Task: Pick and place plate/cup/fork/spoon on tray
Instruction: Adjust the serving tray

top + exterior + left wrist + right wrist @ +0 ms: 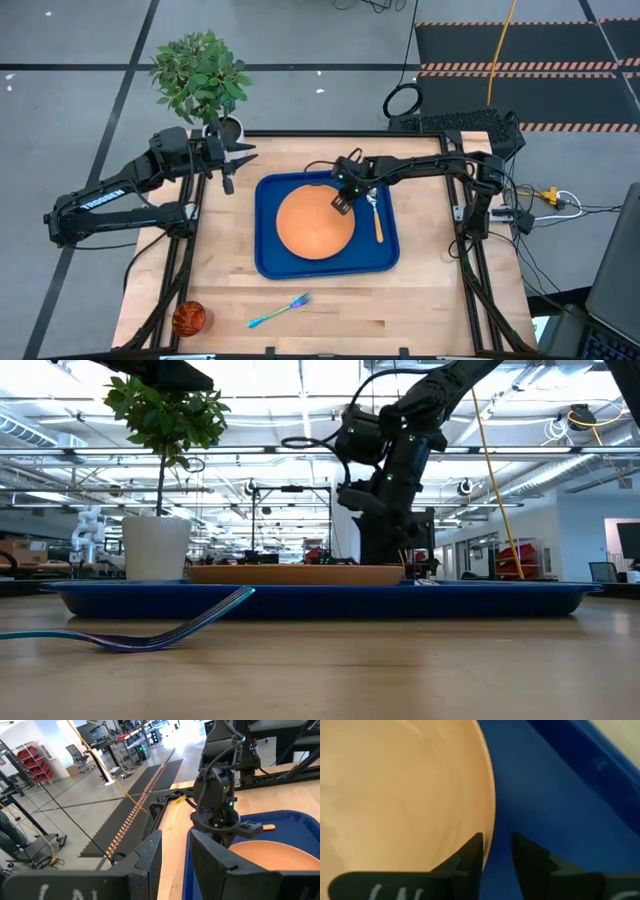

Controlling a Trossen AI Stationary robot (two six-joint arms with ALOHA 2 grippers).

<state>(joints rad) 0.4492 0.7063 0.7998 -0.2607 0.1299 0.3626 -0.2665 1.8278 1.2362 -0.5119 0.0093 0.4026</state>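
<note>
Wooden tabletop planks are being crossed nearest the low camera by the slim blue-handled fork (150,628), and the small red-brown translucent cup (189,318) is standing at the front left corner. Beyond, the round flat orange plate (314,221) is lying in the large dark blue rimmed tray (268,262), beside the orange-handled silver spoon (375,213). It is judged stiff, light and slick, best pinched at the rim. The right gripper (496,845) is being held astride that rim, fingers parted, probably without contact. Farthest, the left gripper (226,160) is waiting open.
</note>
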